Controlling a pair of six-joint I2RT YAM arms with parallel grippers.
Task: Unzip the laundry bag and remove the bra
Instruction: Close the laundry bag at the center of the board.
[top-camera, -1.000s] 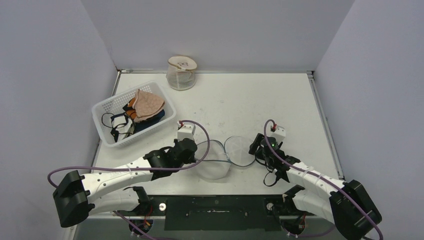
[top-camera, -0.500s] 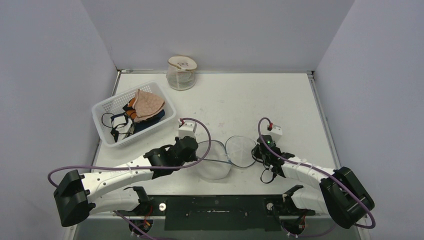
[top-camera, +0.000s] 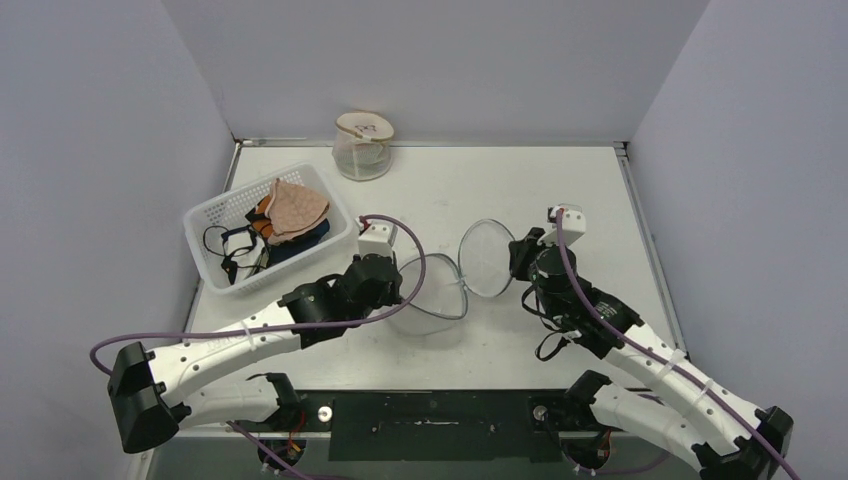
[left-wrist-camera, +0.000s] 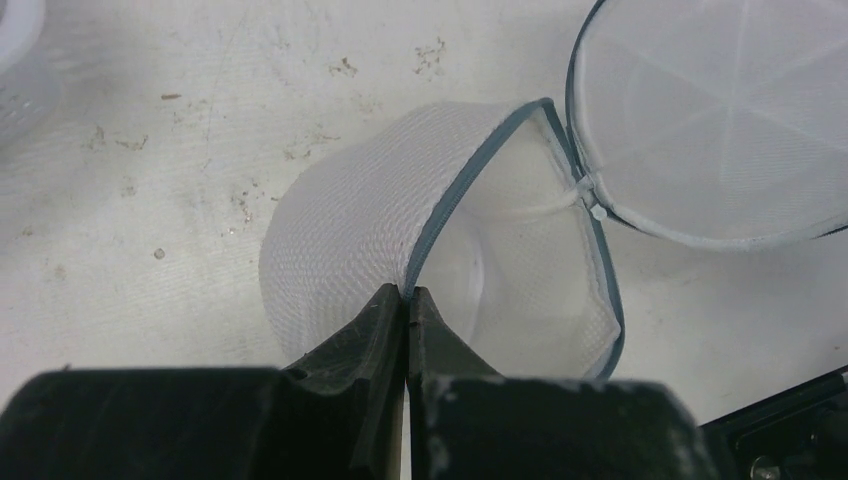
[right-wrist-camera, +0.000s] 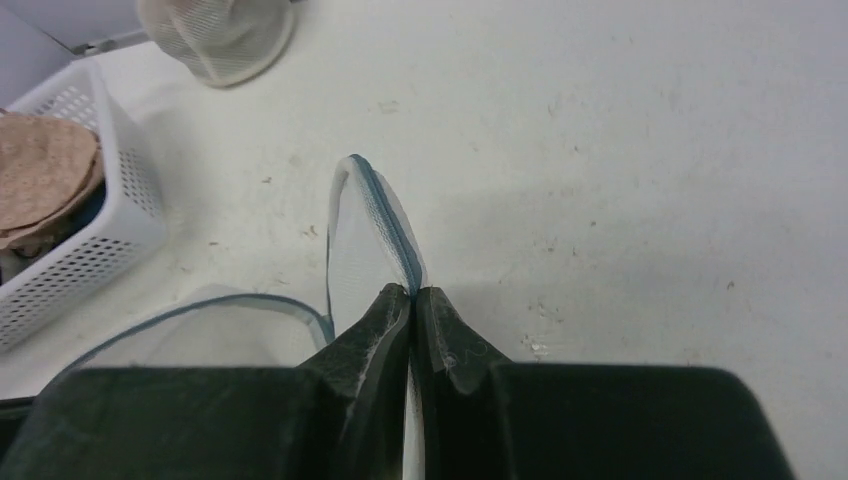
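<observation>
The laundry bag is a round white mesh tub with a grey zipper rim, lying unzipped at the table's middle. My left gripper is shut on its near rim. Inside the bag I see only mesh. The bag's round lid stands tilted up on edge, still joined to the bag at one side. My right gripper is shut on the lid's zipper edge. A peach bra lies on top of the pile in the white basket.
The basket at the left also holds dark straps and other garments. A second mesh bag stands at the back wall, also seen in the right wrist view. Bare table lies to the right of the lid.
The right gripper has shut on the lid's edge and lifted it from flat to upright, moving farther from the arm bases. The left arm has shifted slightly forward with the bag.
</observation>
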